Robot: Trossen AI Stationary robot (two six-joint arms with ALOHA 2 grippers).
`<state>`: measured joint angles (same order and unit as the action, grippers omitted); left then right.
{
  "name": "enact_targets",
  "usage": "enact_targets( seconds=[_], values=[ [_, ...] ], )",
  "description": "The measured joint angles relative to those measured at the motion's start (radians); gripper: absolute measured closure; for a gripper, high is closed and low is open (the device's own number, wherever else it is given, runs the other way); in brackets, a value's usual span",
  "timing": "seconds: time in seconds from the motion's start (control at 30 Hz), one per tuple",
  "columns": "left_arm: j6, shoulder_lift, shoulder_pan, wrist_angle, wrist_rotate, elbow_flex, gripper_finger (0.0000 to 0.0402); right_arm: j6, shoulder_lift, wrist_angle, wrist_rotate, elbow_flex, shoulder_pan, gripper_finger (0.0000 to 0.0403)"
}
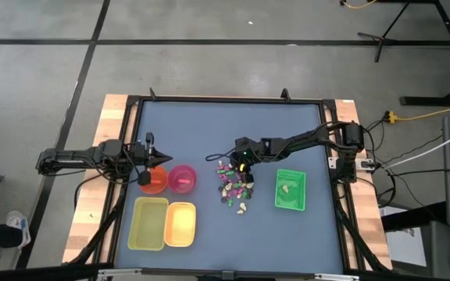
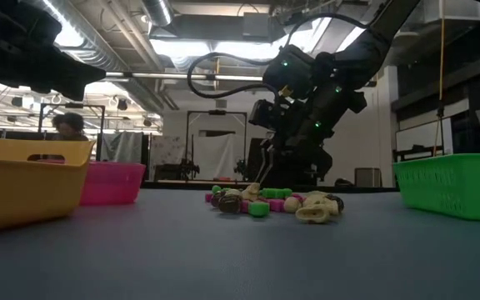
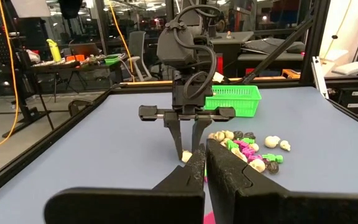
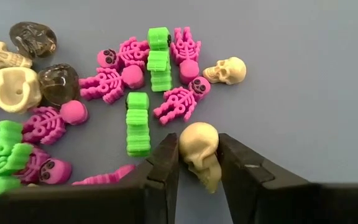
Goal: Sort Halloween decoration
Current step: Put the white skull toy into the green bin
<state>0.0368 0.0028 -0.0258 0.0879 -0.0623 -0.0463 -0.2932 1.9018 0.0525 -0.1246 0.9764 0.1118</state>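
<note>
right tool (image 4: 199, 163): down at the edge of the trinket pile, mid-counter. Its two dark fingers (image 4: 164, 163) are on either side of a cream skull (image 4: 201, 152), but it hasn't got that one yet.
cream skull: sits right between the fingers, face tipped downward in the right wrist view.
left tool (image 3: 205, 163): over by the round bowls on the left side of the counter, fingers pressed together, nothing in them.
Halloween decoration pile (image 1: 235, 184): loose heap near the counter's centre, between the pink bowl and the green tray. Mix of magenta skeletons (image 4: 179, 102), green pieces (image 4: 137, 122), more cream skulls and a couple of dark brown skulls (image 4: 58, 83).
orange bowl (image 1: 153, 180): just under the left tool, touching the pink bowl (image 1: 182, 179) beside it.
yellow trays (image 1: 162, 224): two side by side, on the near side of the bowls. Can't tell what's in them.
green tray (image 1: 291, 190): right of the pile, with a pale bit or two inside.
counter (image 1: 209, 133): blue-grey top, black frame around it.
background: a person (image 2: 67, 127) shows far off in the low view, behind the yellow tray.
</note>
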Motion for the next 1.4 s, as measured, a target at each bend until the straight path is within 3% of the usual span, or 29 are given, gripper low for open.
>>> enact_targets(
  seconds=[0.53, 1.13, 1.4],
  values=[
    [0.0, 0.0, 0.0, 0.0, 0.0, 0.0, 0.0401, 0.0, -0.002, -0.055, 0.0, 0.026, 0.0, 0.0325],
    [0.0, 0.0, 0.0, 0.0, 0.0, 0.0, 0.0401, 0.058, -0.002, -1.123, -0.003, 0.586, -0.009, 0.0326],
    [-0.001, 0.0, 0.0, 0.0, 0.0, 0.0, 0.0401, 0.123, -0.003, -1.499, -0.077, 0.646, -0.075, 0.0327]
  ],
)
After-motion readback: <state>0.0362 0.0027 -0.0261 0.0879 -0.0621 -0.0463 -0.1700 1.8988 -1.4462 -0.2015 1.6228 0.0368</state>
